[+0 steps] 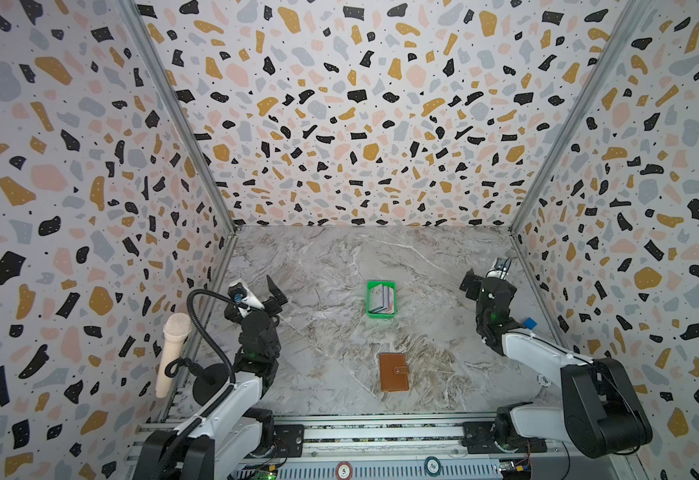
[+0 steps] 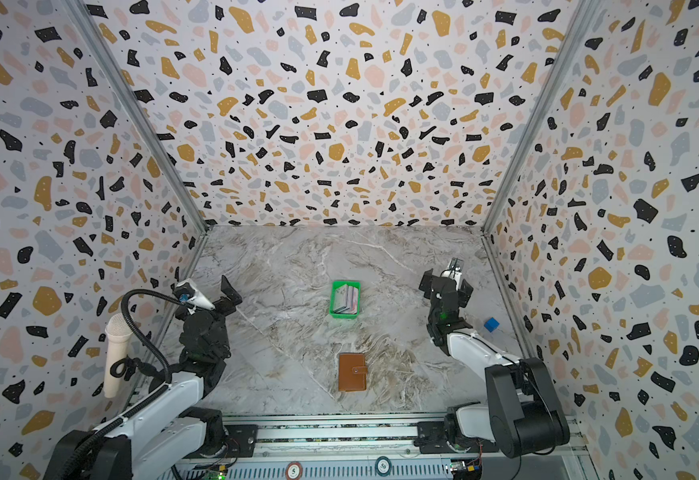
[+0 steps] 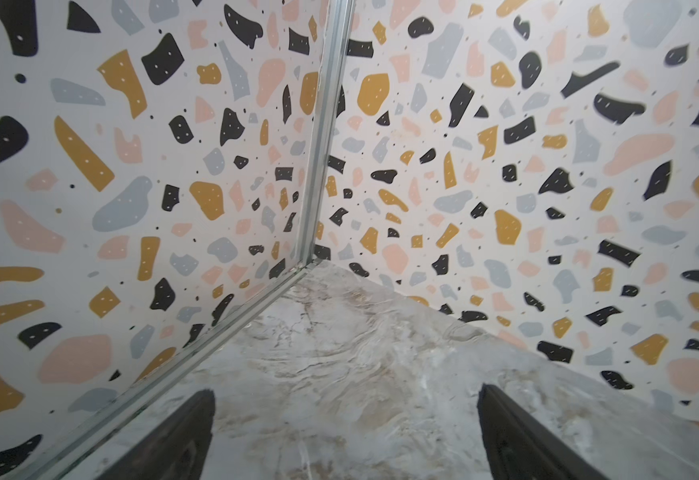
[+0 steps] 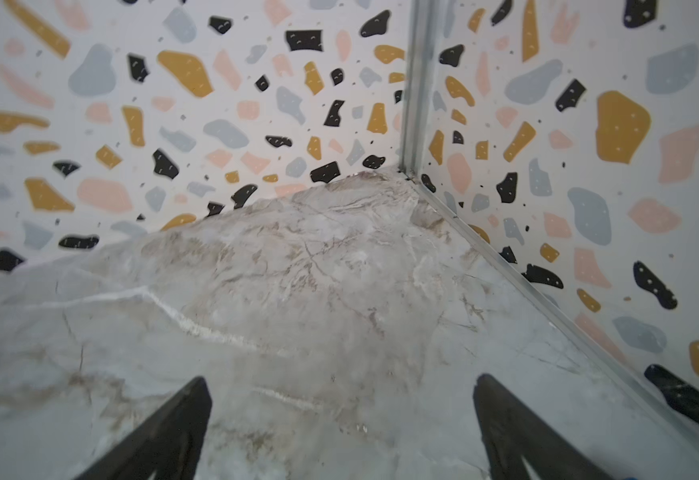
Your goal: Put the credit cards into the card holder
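Credit cards sit packed together in a small green tray near the middle of the marble table. Closer to the robot's base, well apart from the tray, the tan card holder lies flat and closed, its tab strap across the right edge. The left gripper and the right gripper hang at opposite sides, far from both, each with jaws spread wide over bare marble and nothing between them. A blue cube rests beside the right arm.
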You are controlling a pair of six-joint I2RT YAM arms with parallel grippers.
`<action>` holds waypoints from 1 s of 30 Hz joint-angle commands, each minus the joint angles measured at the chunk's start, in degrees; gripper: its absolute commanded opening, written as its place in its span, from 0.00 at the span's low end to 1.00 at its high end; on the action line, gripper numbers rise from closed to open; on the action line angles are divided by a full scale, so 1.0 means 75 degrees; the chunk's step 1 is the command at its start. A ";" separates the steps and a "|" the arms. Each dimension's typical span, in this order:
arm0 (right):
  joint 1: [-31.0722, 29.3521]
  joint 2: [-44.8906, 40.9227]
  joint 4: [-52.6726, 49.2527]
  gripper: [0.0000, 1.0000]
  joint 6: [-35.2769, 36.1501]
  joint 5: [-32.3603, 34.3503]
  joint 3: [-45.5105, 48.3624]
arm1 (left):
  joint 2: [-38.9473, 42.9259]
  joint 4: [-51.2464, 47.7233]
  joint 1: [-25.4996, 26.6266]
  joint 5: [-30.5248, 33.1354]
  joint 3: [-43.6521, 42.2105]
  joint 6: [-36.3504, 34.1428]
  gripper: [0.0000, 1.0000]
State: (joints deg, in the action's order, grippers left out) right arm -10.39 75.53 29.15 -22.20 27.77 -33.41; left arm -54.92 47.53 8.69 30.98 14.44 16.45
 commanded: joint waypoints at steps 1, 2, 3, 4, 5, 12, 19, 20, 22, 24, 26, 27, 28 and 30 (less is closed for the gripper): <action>0.0821 0.0338 -0.1937 1.00 -0.2245 -0.1743 -0.0512 | 0.0198 -0.0207 -0.0008 0.0094 0.0459 0.1891 1.00; 0.0861 0.0424 -0.1790 0.99 -0.2375 -0.1974 -0.0449 | 0.0242 -0.0473 -0.0010 0.0319 0.0592 0.2749 1.00; 0.0865 0.0461 -0.1512 0.99 -0.2396 -0.2195 -0.0325 | 0.0324 -0.0947 -0.0010 0.0335 0.0730 0.3648 1.00; 0.0864 0.0461 -0.1274 0.99 -0.2328 -0.2520 -0.0219 | 0.0418 -0.1516 -0.0016 0.0225 0.0887 0.4297 1.00; 0.0844 0.0465 -0.1194 0.99 -0.2170 -0.2907 -0.0208 | 0.0507 -0.1895 -0.0010 0.0032 0.1014 0.4924 1.00; -0.0042 0.0599 -0.1482 0.99 -0.1194 -0.4417 -0.0679 | 0.0142 -0.1509 -0.0010 -0.2643 0.1376 0.5332 1.00; -0.1041 0.1260 -0.1155 0.99 -0.1879 -0.5819 -0.0915 | -0.0536 0.0443 0.0230 -0.4699 0.0511 0.6573 1.00; -0.1195 0.1377 -0.1164 0.99 -0.1935 -0.5872 -0.0995 | -0.0542 0.0407 0.0355 -0.4767 0.0495 0.6497 1.00; -0.1485 0.1560 -0.1237 0.99 -0.2029 -0.5870 -0.1128 | -0.0527 -0.0140 0.0652 -0.4936 0.0687 0.6069 1.00; -0.1752 0.1707 -0.1229 0.99 -0.2063 -0.5948 -0.1208 | -0.0564 -0.0939 0.1040 -0.5112 0.1016 0.5452 1.00; -0.1971 0.1832 -0.1526 0.99 -0.2005 -0.6011 -0.1358 | -0.0633 -0.1437 0.1385 -0.5408 0.1178 0.5056 0.97; -0.2045 0.1851 -0.1761 0.99 -0.1976 -0.6014 -0.1420 | -0.0666 -0.1601 0.1504 -0.5537 0.1185 0.4982 0.96; -0.2147 0.1829 -0.2008 0.99 -0.1934 -0.6039 -0.1434 | -0.0721 -0.1789 0.1638 -0.5698 0.1192 0.4915 0.96; -0.2296 0.1692 -0.2495 1.00 -0.1800 -0.6123 -0.1329 | -0.0806 -0.2183 0.1916 -0.6026 0.1178 0.4753 0.94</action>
State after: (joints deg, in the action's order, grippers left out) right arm -26.59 90.02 16.69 -36.51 -16.58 -42.35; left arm -60.25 35.92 21.26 -8.78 22.20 56.05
